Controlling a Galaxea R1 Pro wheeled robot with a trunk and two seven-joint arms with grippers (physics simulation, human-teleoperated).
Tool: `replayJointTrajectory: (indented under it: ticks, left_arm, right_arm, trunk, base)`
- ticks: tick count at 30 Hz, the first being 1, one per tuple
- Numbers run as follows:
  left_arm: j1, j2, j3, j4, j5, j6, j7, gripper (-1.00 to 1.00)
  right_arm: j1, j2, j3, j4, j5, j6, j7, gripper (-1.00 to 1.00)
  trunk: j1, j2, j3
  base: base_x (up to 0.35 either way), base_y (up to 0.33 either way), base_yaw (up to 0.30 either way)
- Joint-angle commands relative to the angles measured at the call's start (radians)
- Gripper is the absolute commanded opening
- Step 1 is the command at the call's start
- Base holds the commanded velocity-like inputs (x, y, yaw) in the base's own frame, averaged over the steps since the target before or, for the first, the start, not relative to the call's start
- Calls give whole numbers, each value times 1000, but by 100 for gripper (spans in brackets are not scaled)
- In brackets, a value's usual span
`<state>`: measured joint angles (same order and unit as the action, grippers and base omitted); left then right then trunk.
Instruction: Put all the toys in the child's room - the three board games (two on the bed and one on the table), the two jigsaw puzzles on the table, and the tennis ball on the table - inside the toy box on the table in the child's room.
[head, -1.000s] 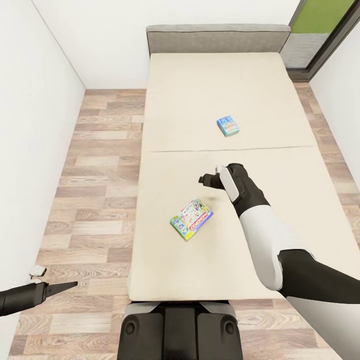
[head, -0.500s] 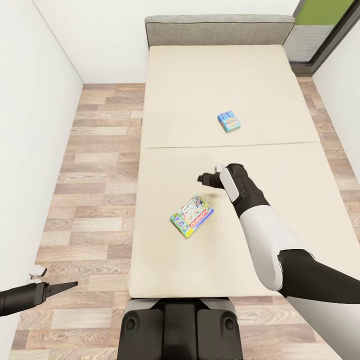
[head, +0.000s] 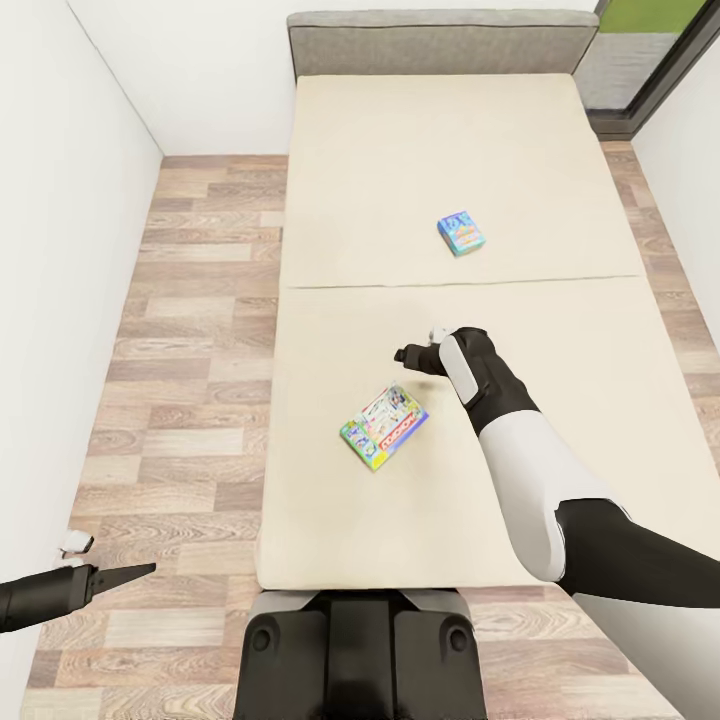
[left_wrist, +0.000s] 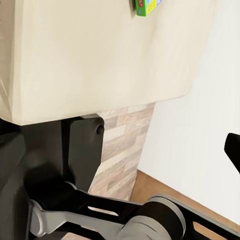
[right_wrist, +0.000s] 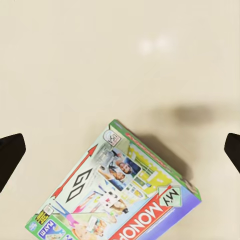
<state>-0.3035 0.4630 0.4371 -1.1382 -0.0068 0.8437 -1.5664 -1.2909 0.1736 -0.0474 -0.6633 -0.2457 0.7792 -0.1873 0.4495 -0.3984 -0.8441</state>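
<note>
Head view: right pincer (head: 403, 355) (spread wide) hovers near a flat glossy board game (head: 383, 426) on matte bed (head: 330, 520).

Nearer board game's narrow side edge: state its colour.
Green, clearest in the right wrist view.

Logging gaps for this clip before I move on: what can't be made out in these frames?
- Small blue board game box far up the beige bed: print too small, head view.
- Colourful Monopoly box: near corner cut by the right wrist view's edge.
- Left gripper: too thin to judge, head view.
</note>
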Motion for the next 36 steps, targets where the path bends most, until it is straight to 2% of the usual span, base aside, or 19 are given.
replayJointTrajectory:
  ticks: [1, 36]
  left_arm:
    - [0, 0, 0, 0, -1, 11, -4, 100]
    - [0, 0, 0, 0, -1, 9, -4, 100]
  right_arm:
    - [0, 1, -3, -1, -11, 2, -8, 100]
    - [-1, 1, 5, -1, -10, -3, -8, 100]
  trunk:
    - [0, -2, -3]
    - [0, -2, -61]
  base:
    - [0, 0, 0]
    - [0, 0, 0]
